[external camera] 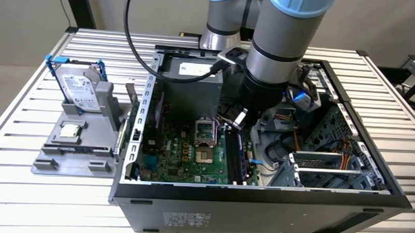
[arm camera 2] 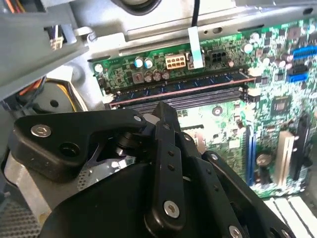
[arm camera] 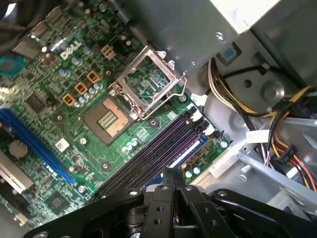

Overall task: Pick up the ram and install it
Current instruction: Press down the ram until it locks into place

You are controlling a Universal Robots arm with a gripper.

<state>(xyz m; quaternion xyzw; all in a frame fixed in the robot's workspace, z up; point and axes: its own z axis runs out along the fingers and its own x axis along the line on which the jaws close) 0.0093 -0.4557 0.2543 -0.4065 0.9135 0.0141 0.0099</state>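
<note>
My gripper (external camera: 235, 120) reaches down inside the open computer case, just above the memory slots (external camera: 235, 155) of the green motherboard. In both wrist views its black fingers are pressed together with nothing between them; the tips (arm camera 2: 166, 110) (arm camera: 173, 174) hover over the slots. The ram (arm camera 2: 181, 88) looks like a long narrow stick with dark chips, lying in the slot nearest the board's edge. It also appears as a bluish strip (arm camera: 187, 152) beside the empty purple slots (arm camera: 158, 144). I cannot tell whether the fingertips touch it.
The processor socket (arm camera: 148, 84) stands open beside the slots. Cable bundles (arm camera: 277, 134) and the drive cage (external camera: 330, 167) crowd the case at the exterior view's right. Outside the case, a grey holder (external camera: 54, 158) carries a hard drive (external camera: 77, 86), a square chip (external camera: 70, 131) and a thin upright board (external camera: 132, 101).
</note>
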